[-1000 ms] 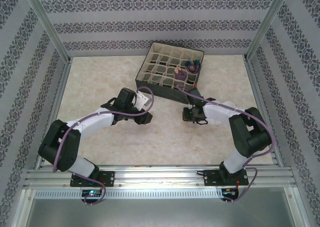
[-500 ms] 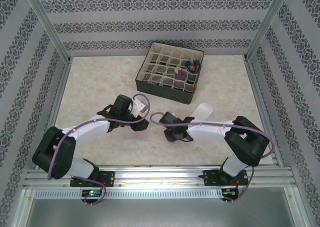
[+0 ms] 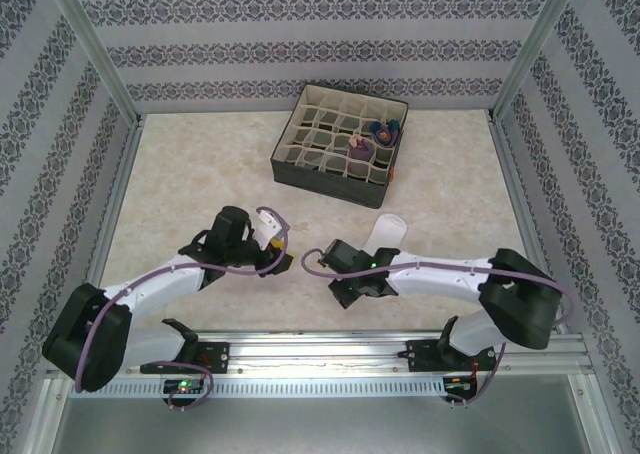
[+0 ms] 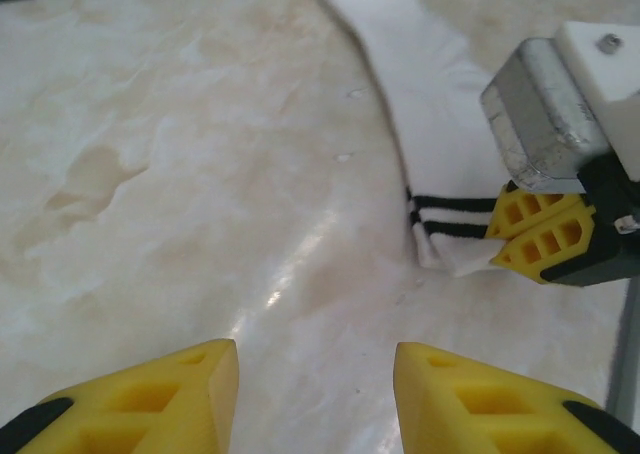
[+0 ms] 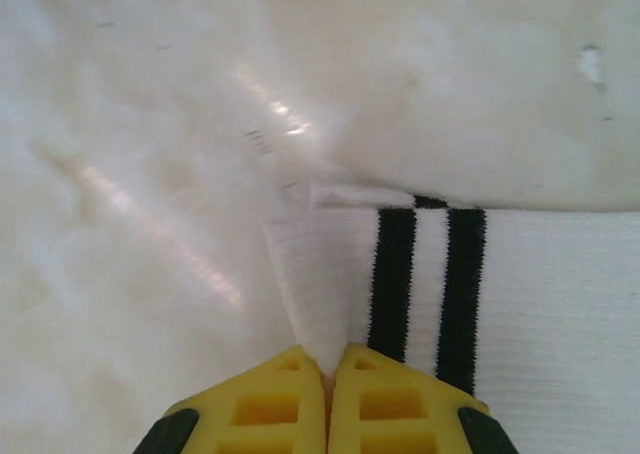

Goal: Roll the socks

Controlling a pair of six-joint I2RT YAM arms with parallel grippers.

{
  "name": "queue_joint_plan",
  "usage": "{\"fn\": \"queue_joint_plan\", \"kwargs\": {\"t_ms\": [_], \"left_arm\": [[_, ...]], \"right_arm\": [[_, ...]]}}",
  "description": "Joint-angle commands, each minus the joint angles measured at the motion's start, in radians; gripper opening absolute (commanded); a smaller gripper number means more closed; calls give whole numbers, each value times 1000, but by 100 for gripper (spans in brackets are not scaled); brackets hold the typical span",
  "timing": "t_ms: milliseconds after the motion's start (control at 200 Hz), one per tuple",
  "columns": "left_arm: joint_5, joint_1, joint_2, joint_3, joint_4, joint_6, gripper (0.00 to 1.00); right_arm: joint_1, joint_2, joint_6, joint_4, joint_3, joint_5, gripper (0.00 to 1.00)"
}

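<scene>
A white sock [image 3: 386,228] lies flat on the table, its toe pointing toward the box. Its cuff with two black stripes [image 5: 430,284] is at the near end. My right gripper [image 5: 327,359] is shut on the corner of that cuff, and a pinch of white fabric rises between its yellow fingers [image 4: 540,236]. From above, the right gripper [image 3: 342,290] sits low by the near edge. My left gripper [image 4: 315,359] stands open over bare table to the left of the cuff, holding nothing. It appears from above as the left gripper [image 3: 277,246]. Two purple socks [image 3: 383,131] sit rolled in the box.
The dark box with beige grid dividers [image 3: 325,169] stands at the back centre. Metal rails [image 3: 320,346] run along the near edge in front of both grippers. Patterned walls close in the sides and back. Bare marble tabletop [image 3: 200,174] spreads to the left.
The right gripper has closed on the sock's cuff and swung left and toward the near edge, pulling the sock along. The left arm has drawn back toward the near edge, jaws unchanged.
</scene>
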Motion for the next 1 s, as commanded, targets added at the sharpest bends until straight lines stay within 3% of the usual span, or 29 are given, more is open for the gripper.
{"fn": "queue_joint_plan", "kwargs": {"t_ms": [0, 80, 205, 485, 904, 994], "left_arm": [[166, -36, -19, -67, 258, 122, 45], [189, -84, -13, -102, 343, 198, 48], [150, -160, 9, -89, 307, 328, 50], [76, -273, 101, 3, 141, 543, 55], [43, -334, 265, 76, 115, 622, 54], [35, -343, 271, 83, 121, 618, 42]], "right_arm": [[-30, -70, -101, 29, -21, -194, 2], [-81, -107, -118, 51, -40, -295, 2], [-151, -148, -128, 83, -71, -415, 1], [-180, -131, -135, 99, -73, -505, 0], [-210, -128, -136, 88, -62, -551, 0], [-224, -133, -134, 88, -62, -561, 0]]}}
